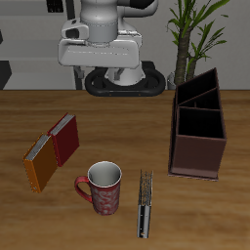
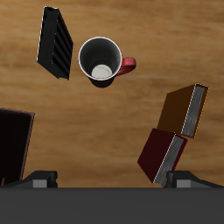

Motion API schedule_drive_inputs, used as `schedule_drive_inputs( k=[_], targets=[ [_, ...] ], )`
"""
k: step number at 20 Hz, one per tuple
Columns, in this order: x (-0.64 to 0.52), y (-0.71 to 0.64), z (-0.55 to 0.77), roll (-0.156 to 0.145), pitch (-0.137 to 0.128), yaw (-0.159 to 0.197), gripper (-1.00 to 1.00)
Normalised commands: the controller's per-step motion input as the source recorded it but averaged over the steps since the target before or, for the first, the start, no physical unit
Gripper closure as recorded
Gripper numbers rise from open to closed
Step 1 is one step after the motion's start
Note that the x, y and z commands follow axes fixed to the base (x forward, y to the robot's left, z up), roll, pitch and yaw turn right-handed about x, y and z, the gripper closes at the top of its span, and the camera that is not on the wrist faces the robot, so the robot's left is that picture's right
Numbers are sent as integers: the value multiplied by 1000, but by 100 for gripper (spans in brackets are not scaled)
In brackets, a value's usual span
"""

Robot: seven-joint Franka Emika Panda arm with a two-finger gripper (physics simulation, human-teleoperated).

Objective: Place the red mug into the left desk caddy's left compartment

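Note:
The red mug stands upright near the table's front edge, its handle pointing toward the books. It also shows in the wrist view, white inside and empty. The left desk caddy is a dark maroon box farther back, and its edge shows in the wrist view. Its left compartment, with the higher slanted walls, is the end farthest from the front edge and looks empty. My gripper hangs high near the robot's base, far from the mug. In the wrist view the gripper is open and empty, its fingertips wide apart.
A red book and an orange book lie beside the mug; both show in the wrist view, red and orange. A thin dark slatted object lies between the mug and the caddy. A potted plant stands behind the caddy.

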Motion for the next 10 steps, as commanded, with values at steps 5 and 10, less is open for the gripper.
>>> schedule_drive_inputs(
  k=[5, 10],
  targets=[
    [403, -180, 114, -28, -28, 15, -100],
    [338, -92, -12, -21, -16, -40, -100]
  ],
)
